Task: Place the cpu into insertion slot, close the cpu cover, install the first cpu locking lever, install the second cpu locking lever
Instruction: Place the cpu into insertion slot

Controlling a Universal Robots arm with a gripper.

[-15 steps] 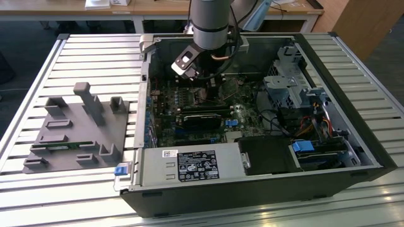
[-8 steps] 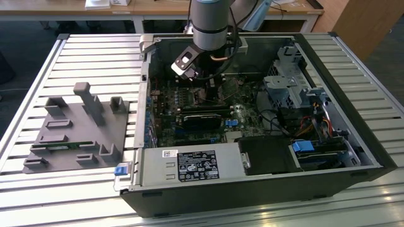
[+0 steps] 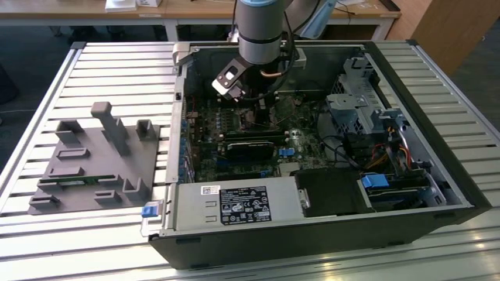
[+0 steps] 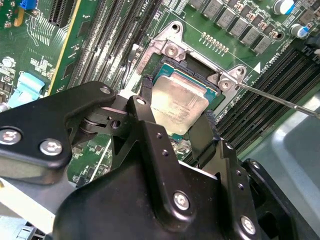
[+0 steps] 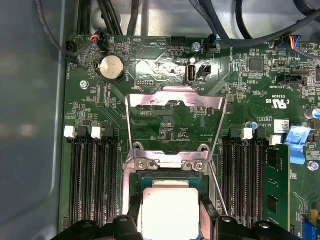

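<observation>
Closest to us, the gripper (image 4: 175, 120) is closed on the chip (image 4: 177, 102). Its two black fingers (image 4: 142, 112) press against opposite edges and leave the pale metal top bare between them. In both wrist views the chip sits level over the socket (image 4: 192, 64), squared up with the opening. We cannot tell whether it is seated or just above it.

We judge the chip to be light, stiff and flat, with a smooth top that gives little to hold. The edges where the fingers sit now look like the right place for it. The underside and the socket's contacts are probably the fragile parts, so a tilt or a sideways scrape would do more harm than a firm squeeze.

Just beyond the socket, the cover (image 5: 175, 96) stands swung open on its hinge, and the green circuit board (image 5: 260, 100) shows through its empty centre. A thin metal lever (image 5: 218, 192) stands free beside the socket and is not hooked down. Memory slots (image 5: 90, 180) run along both sides.

Farther off, in the exterior view, the arm (image 3: 262, 29) reaches down into the open computer case (image 3: 312, 234). The case lies on a slatted table (image 3: 47, 88), and a grey holder (image 3: 93, 158) sits well apart on the exterior view's left.
</observation>
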